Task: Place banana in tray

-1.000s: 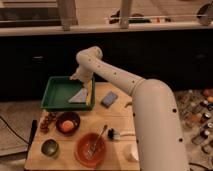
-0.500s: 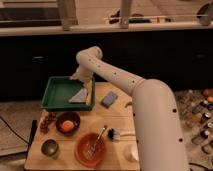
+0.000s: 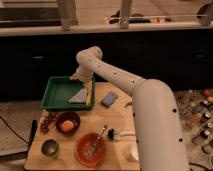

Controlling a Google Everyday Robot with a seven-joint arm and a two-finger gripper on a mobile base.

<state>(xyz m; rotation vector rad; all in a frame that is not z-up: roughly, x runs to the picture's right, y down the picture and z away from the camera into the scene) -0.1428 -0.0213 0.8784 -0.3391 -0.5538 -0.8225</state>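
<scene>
the slim yellow banana lies lengthwise along the right side of the shallow green plastic tray, close against the rim. whether it sits fully inside or partly on the rim i can't make out. just to its left, in the tray, is a grey triangular cloth, touching or nearly touching it.

the claw hangs at the tray's far right corner, right over the far end of the banana. i cannot tell how far open it is, or whether it has hold of the fruit. the thick white arm reaches to it from the lower right.

compared with half a second ago and a second ago, i see no change: the arm, claw, banana and cloth are all where they were.

on the wooden table, right of the tray, lies a small blue rectangular block. nearer the front is a round dark bowl with a round orange fruit in it. beside that is an orange bowl with a metal utensil leaning in it. a small dark metal cup is at front left, and a white cup is by the arm.
</scene>
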